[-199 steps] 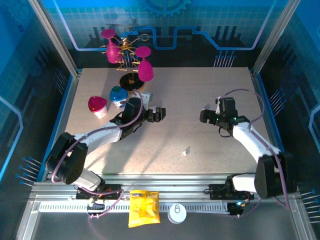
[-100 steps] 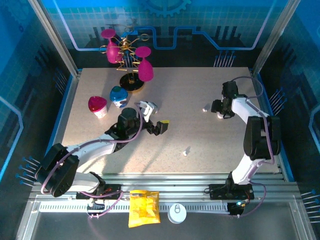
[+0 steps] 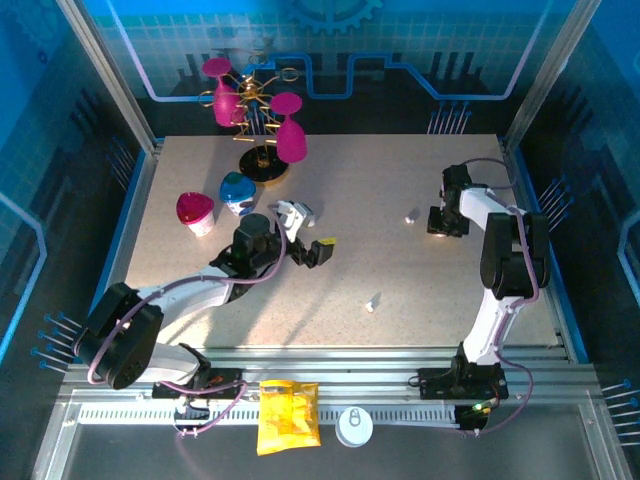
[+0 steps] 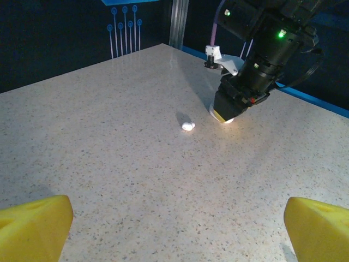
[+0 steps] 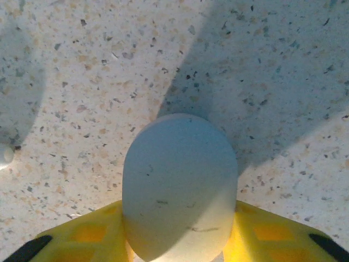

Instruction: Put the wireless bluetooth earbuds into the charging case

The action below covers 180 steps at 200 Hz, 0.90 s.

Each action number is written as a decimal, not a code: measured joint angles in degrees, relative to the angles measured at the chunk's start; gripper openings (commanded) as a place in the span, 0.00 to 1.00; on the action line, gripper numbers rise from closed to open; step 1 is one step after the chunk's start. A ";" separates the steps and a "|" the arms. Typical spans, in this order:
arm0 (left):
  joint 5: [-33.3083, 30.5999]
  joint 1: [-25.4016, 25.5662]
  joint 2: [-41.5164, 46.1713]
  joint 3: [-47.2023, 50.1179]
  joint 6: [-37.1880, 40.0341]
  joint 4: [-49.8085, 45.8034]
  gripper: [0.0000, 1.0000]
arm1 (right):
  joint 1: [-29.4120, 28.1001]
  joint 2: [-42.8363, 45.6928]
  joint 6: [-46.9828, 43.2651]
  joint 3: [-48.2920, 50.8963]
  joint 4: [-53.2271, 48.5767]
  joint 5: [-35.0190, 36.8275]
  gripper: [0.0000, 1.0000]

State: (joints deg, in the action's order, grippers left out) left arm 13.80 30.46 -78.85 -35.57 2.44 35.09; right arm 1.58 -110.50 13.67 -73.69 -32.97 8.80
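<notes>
Jaws of the right gripper (image 3: 440, 222) are pinched against both flanks of the case (image 5: 180, 185), low on the right side of the table (image 3: 400, 170). The left gripper (image 4: 177, 226) hangs wide open, holding nothing. Glossy and rounded, the case could squirt out of that pinch or tip over. The right wrist camera shows the grip close up. The overhead shows an earbud (image 3: 410, 215) just beside that gripper and a second earbud (image 3: 372, 302) nearer the arms' bases.

Smooth white plastic charging case (image 5: 180, 185) — speckled stone-look table (image 4: 109, 164), slight sheen.
</notes>
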 measured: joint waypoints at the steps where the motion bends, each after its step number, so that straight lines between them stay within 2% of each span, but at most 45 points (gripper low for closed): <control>1: 0.00 -0.04 0.00 0.02 0.00 0.00 0.99 | 0.00 0.00 0.04 0.00 0.00 -0.02 0.35; 26: 0.17 -1.27 0.66 0.94 -0.92 -0.09 0.99 | -0.20 0.55 -1.49 0.22 0.02 -1.77 0.33; 38: 0.52 -2.19 1.29 1.53 -1.29 -0.22 0.99 | -0.92 1.97 -2.78 1.07 -0.04 -2.91 0.26; 51: 1.11 -3.41 2.45 2.05 -2.16 -0.79 0.99 | -2.45 4.44 -4.61 2.49 -0.02 -4.42 0.26; 77: 1.57 -4.63 6.97 2.86 -2.84 -3.43 1.00 | -8.83 12.09 -8.74 6.01 0.09 -7.91 0.25; 124: 6.14 -4.74 15.21 10.51 -3.96 -2.54 0.97 | -25.88 26.08 -19.08 12.00 3.10 -18.62 0.25; 180: 10.60 -2.47 25.20 9.18 -0.07 -14.78 0.99 | -29.70 28.74 -28.55 7.58 -3.85 -33.79 0.25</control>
State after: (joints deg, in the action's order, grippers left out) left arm 24.40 27.99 -53.65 -26.39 2.37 20.32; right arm -28.12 -81.76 -14.87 -66.11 -36.82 -24.99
